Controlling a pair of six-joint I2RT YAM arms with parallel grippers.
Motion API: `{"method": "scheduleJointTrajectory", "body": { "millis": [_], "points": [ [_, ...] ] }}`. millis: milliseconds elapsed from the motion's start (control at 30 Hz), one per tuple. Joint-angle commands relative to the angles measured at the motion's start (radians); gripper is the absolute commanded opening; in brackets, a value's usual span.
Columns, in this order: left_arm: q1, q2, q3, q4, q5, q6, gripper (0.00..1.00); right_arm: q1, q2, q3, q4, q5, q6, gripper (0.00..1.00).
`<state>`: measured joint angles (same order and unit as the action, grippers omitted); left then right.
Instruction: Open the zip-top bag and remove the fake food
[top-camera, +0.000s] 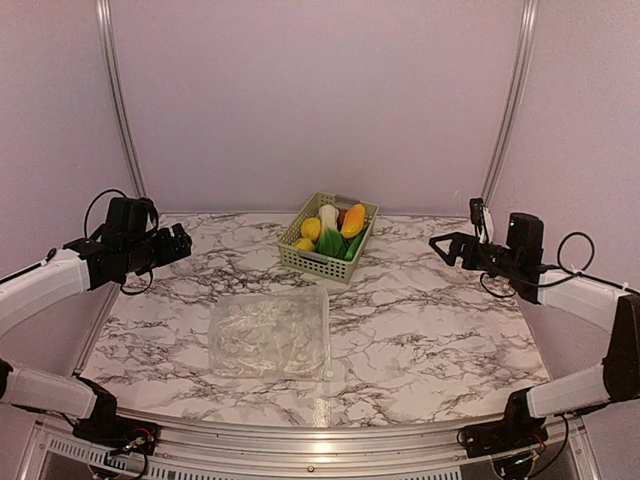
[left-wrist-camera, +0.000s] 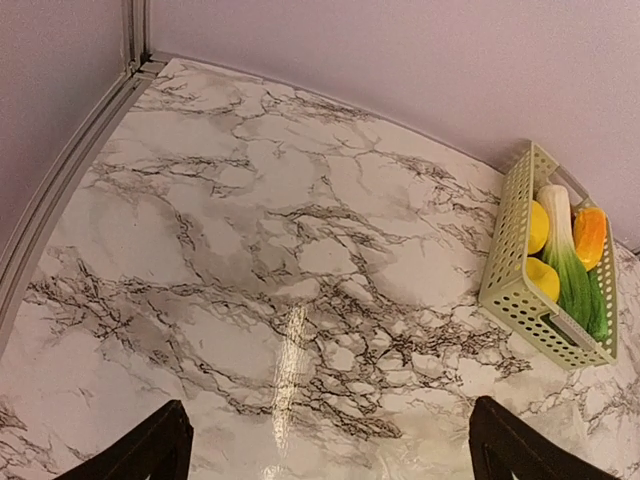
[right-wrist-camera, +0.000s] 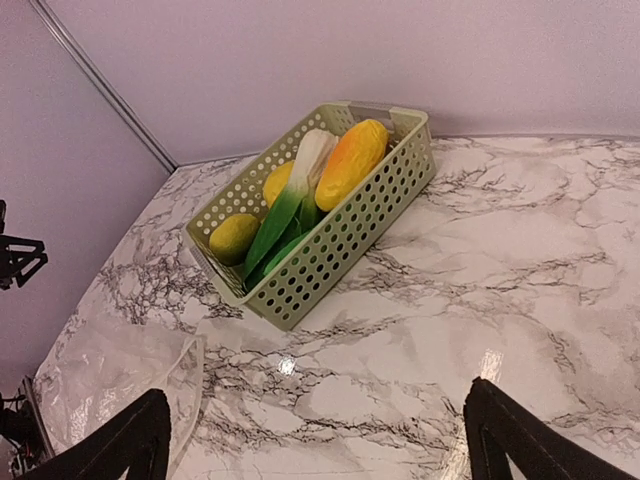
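The clear, crinkly, square plastic zip-top bag (top-camera: 270, 335) lay flat on the white marble-patterned table (top-camera: 440, 330), in the lower middle of the top view, a little left of centre. In the right wrist view it appeared only as a pale wrinkled sheet in the lower left corner (right-wrist-camera: 110, 370). No gripper touched it.

The fake food (top-camera: 330, 230) – small plastic fruits and vegetables – sat together in the pale green slotted plastic basket (top-camera: 300, 258), which stood in the upper middle of the top view, just behind the bag. The right wrist view showed the pieces best: an orange-yellow mango (right-wrist-camera: 350, 165) leaning on the far rim, a white-green leafy vegetable (right-wrist-camera: 290, 195) lying diagonally, and a yellow lemon (right-wrist-camera: 235, 238) at the near end.

The left gripper (top-camera: 183, 243) hung in the air at the left edge of the top view, its jaws spread wide – in its own wrist view the two dark fingers (left-wrist-camera: 150, 450) stood far apart in the bottom corners, with bare marble between them. The right gripper (top-camera: 452, 240) hung at the right edge, also spread wide and holding nothing; its fingers (right-wrist-camera: 520, 440) framed the basket from below.
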<state>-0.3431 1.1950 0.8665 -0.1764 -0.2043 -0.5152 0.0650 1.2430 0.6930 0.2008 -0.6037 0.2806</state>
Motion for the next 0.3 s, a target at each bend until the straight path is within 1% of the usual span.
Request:
{"method": "scheduleJointTrajectory", "body": {
  "millis": [0,100,267],
  "points": [
    [0.004,-0.019,-0.120,-0.009,-0.010,-0.047,0.99,-0.006,-0.063,-0.061,0.000,0.001,0.008,0.99],
    [0.004,-0.023,-0.158,0.007,0.000,-0.056,0.99,-0.007,-0.085,-0.093,0.003,0.008,0.014,0.99],
    [0.004,-0.034,-0.166,0.008,0.017,-0.048,0.99,-0.006,-0.094,-0.121,0.023,0.002,0.030,0.99]
  ]
}}
